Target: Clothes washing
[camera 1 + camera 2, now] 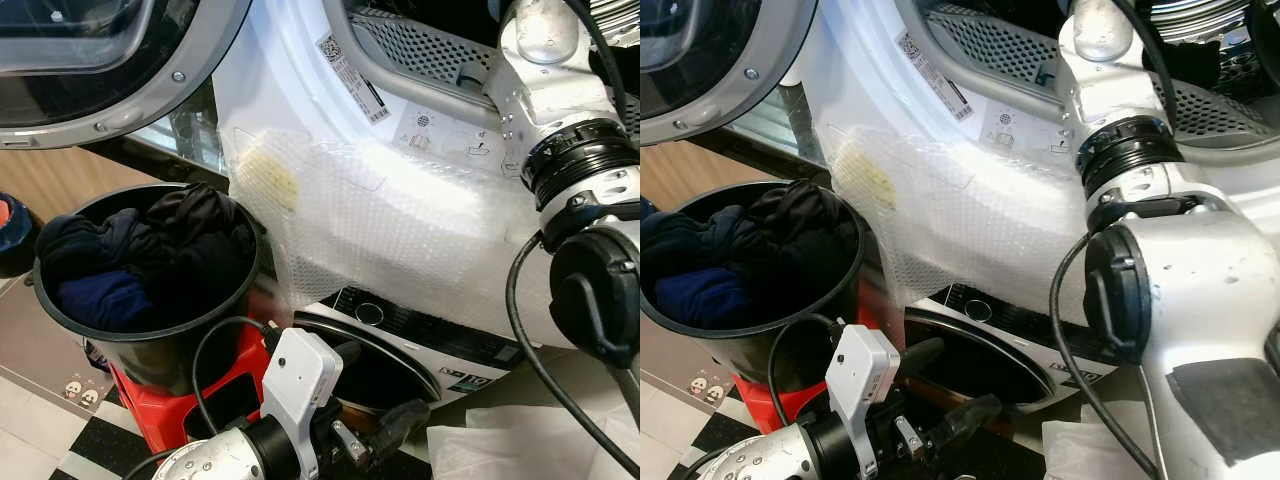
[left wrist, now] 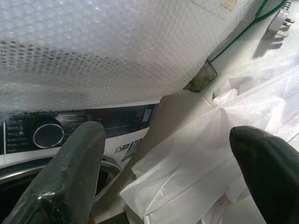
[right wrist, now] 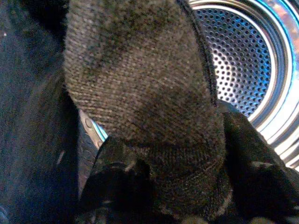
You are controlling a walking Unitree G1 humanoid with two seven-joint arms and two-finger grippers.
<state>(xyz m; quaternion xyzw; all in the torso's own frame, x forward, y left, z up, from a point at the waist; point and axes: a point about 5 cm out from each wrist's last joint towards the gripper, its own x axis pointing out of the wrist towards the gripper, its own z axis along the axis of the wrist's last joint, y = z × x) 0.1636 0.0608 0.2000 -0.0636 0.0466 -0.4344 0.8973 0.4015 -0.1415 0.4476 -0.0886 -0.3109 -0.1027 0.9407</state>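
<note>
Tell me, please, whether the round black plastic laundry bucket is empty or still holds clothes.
It still holds clothes: the round black plastic laundry bucket is filled nearly to its rim with dark black and navy garments.

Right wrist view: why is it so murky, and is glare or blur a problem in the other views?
Right wrist view: dark knit cloth sits close and soft; the drum behind gleams. Left wrist view: fingers blurred, bubble wrap overbright. Eye views: sharp, bucket shadowed.

Silver arms, black joint rings, black cables, 2 black-fingered tools (image 1: 385,425)
</note>
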